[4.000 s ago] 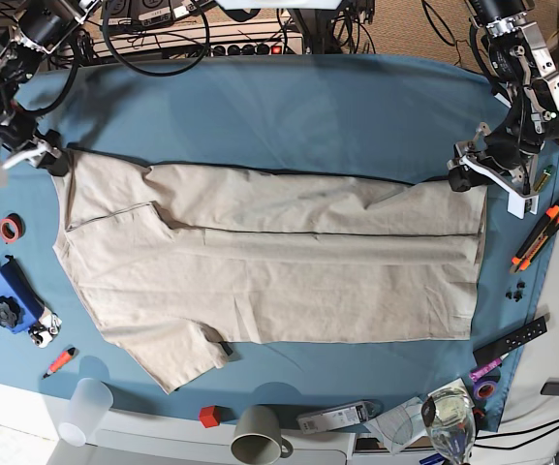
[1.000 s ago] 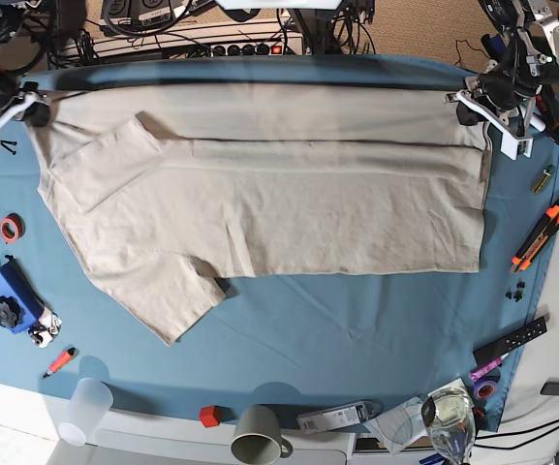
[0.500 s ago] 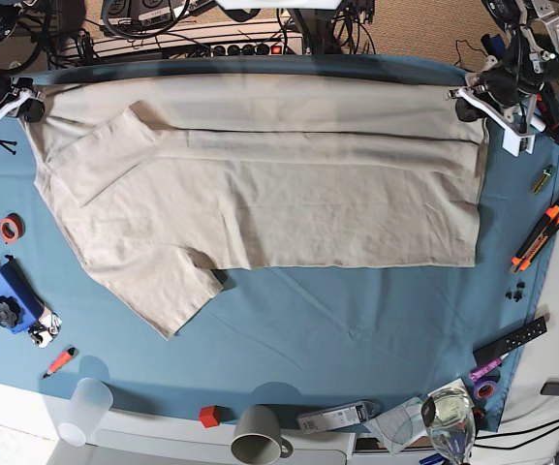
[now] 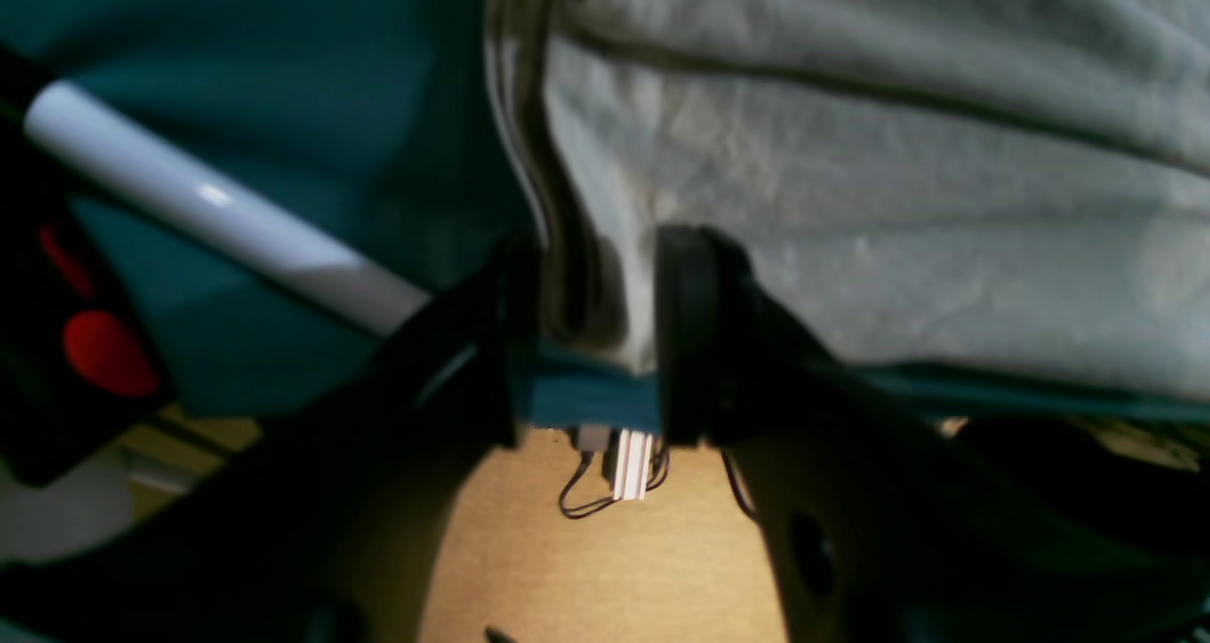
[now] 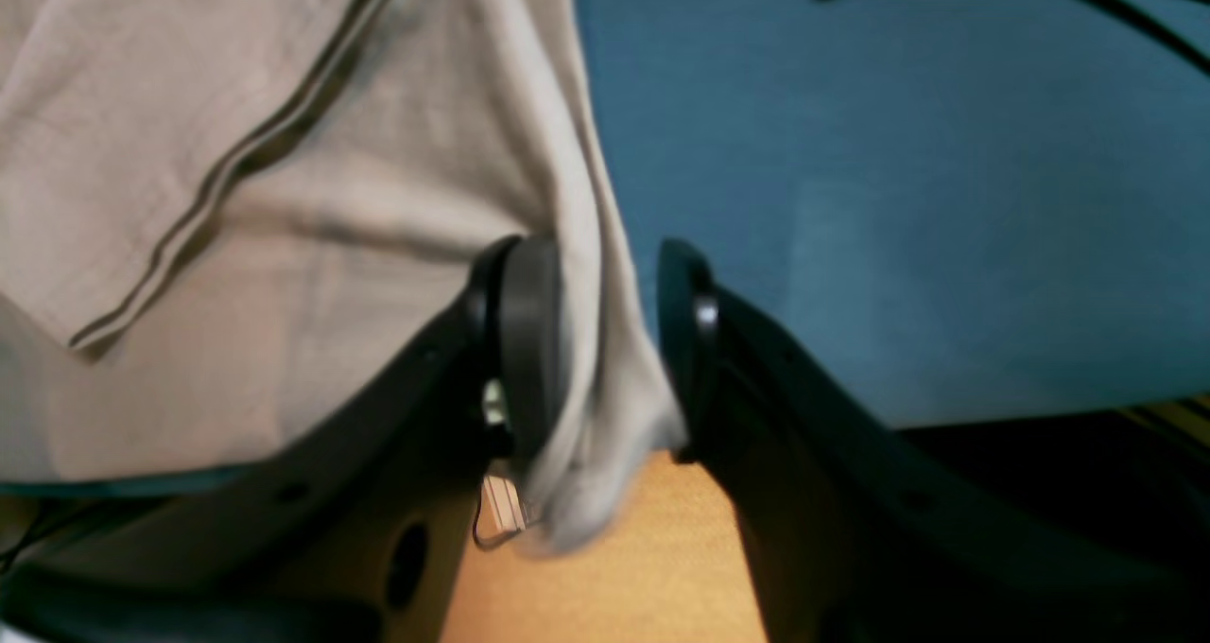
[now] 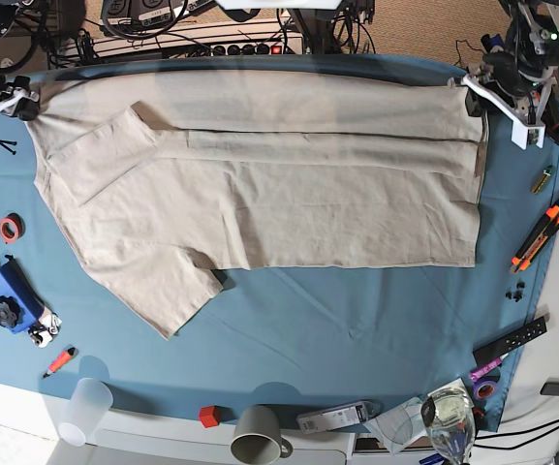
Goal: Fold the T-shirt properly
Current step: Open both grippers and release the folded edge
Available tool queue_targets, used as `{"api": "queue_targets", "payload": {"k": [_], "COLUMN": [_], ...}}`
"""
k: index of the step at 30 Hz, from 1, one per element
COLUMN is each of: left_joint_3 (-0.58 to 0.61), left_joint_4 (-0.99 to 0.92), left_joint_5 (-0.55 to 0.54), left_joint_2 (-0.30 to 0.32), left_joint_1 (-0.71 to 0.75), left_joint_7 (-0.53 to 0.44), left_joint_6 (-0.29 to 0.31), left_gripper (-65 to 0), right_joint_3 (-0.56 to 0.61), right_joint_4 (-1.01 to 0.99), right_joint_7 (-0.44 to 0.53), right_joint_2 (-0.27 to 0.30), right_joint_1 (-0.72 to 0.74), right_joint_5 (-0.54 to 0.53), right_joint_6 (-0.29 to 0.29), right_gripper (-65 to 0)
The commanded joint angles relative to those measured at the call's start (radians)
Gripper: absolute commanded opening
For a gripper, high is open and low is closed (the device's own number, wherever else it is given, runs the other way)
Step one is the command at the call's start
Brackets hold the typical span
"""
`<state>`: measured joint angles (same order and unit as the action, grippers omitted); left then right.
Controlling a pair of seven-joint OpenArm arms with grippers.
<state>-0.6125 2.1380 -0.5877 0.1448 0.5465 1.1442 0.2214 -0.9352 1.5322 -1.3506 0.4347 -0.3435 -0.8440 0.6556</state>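
T-shirt (image 6: 260, 194) flat, jaws seemingly parted.

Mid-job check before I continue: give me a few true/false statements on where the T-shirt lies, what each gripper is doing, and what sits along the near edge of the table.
1. The T-shirt is spread along the far side of the blue table cloth. True.
2. The left gripper is clamped tight on the fabric. False: its jaws stand apart, with the shirt edge loose between them.
3. The right gripper has open jaws with a fold of shirt between them. True.
4. One sleeve points toward the near edge of the table. True.
5. The grey mug stands on the shirt. False: it sits at the near table edge, clear of the shirt.
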Motion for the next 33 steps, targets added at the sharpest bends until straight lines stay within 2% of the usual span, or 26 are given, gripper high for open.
{"api": "queue_targets", "payload": {"k": [1,6,12,15,18,22,25,27,33], "left_joint_3": [-0.006,-0.006,-0.006,-0.006,-0.006,-0.006,-0.006,-0.006,-0.006], "left_joint_4": [0.028,0.035,0.038,0.066,0.138,0.218,0.218,0.218,0.218], "left_joint_5": [-0.008,-0.007,-0.008,-0.015,-0.015,-0.014,-0.019,-0.012,-0.011], "left_joint_2": [0.011,0.011,0.011,0.010,0.010,0.007,0.005,0.000,-0.001], "left_joint_1": [0.003,0.002,0.002,0.003,0.010,0.063,0.094,0.094,0.094], "left_joint_7": [-0.020,-0.039,-0.037,-0.032,-0.023,-0.066,-0.100,-0.101,-0.106], "left_joint_6": [0.002,0.002,0.002,0.002,0.002,0.016,0.023,0.024,0.024], "left_gripper": [-43.9,-43.9,-43.9,-43.9,-43.9,-43.9,-43.9,-43.9,-43.9], "right_joint_3": [-0.026,-0.120,-0.238,-0.247,-0.244,-0.239,-0.190,-0.124,0.151], "right_joint_4": [0.014,0.014,0.015,0.014,0.014,0.014,0.014,0.014,0.014], "right_joint_7": [0.011,0.013,0.013,0.016,0.015,0.018,0.036,0.080,0.317], "right_joint_2": [0.031,0.034,0.097,0.144,0.175,0.179,0.178,0.178,0.177], "right_joint_1": [0.000,0.000,0.000,0.007,0.057,0.146,0.207,0.249,0.379], "right_joint_5": [-0.020,-0.036,-0.181,-0.252,-0.259,-0.259,-0.246,-0.191,0.059], "right_joint_6": [0.002,0.002,0.002,0.003,0.003,0.003,0.003,0.003,0.003], "right_gripper": [-47.4,-47.4,-47.4,-47.5,-47.5,-47.5,-47.5,-47.5,-47.5]}}
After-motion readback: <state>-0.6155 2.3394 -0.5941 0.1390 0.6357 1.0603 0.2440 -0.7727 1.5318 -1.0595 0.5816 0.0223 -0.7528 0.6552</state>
